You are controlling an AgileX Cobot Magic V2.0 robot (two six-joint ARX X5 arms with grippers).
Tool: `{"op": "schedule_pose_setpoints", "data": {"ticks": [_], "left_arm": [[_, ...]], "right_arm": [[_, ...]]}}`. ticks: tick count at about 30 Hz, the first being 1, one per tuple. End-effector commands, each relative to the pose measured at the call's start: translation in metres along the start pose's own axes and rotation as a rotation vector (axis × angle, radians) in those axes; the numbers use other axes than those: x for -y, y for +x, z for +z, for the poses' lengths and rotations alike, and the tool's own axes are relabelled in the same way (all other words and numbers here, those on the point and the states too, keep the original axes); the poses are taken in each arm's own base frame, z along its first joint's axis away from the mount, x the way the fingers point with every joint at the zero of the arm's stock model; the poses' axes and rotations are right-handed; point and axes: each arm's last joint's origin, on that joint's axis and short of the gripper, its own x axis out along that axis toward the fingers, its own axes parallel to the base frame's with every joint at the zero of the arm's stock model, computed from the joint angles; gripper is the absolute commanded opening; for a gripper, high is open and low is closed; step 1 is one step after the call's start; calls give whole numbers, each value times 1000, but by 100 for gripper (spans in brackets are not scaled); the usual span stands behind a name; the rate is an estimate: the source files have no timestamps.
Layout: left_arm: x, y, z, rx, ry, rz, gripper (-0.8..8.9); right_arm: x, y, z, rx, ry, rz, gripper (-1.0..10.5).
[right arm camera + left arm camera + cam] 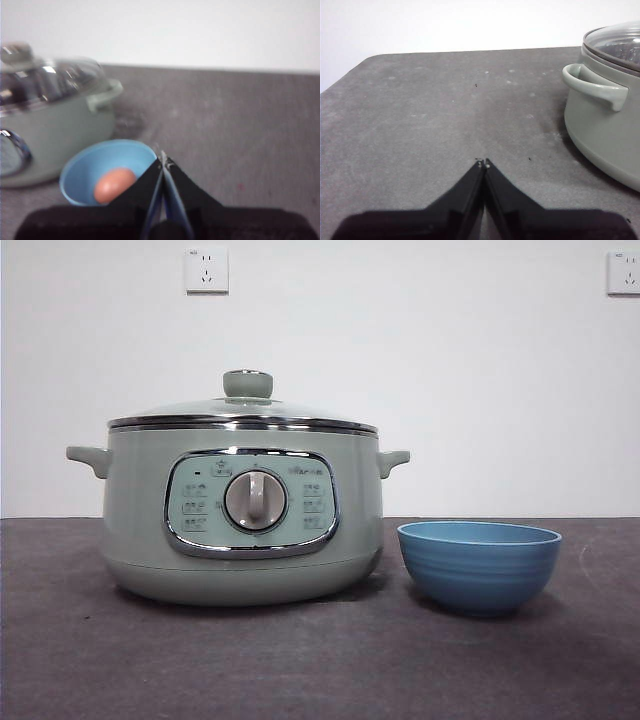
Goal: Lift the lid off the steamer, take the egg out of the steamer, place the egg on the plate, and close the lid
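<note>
The pale green steamer stands left of centre on the dark table, with the glass lid seated on it, knob up. To its right sits the blue plate, a small bowl. In the right wrist view a brown egg lies inside the plate. My right gripper hovers beside the plate, jaws shut and empty. My left gripper hangs shut over bare table, apart from the steamer and its side handle. Neither gripper shows in the front view.
A white wall with two sockets stands behind the table. The table's far edge and rounded corner show in the left wrist view.
</note>
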Motion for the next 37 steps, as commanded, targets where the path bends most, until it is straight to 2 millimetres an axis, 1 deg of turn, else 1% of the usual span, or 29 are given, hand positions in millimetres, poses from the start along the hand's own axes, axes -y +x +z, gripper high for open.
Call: {"op": "schedule_pose_setpoints", "data": {"ticks": [1,5,6,37], "left_arm": [[0,1,-4,-8,-7,4,-4],[0,1,-4,-8,-7,4,-4],[0,1,-4,-8,-7,4,-4],[0,1,-4,-8,-7,4,-4]], "right_arm": [[2,4,-15,-15,59,-24,1],[2,7,-32,-35,99,-25,1],[3,7,-32,-33,105,-27,1],[3,7,-32,-27,104,-28,1]]}}
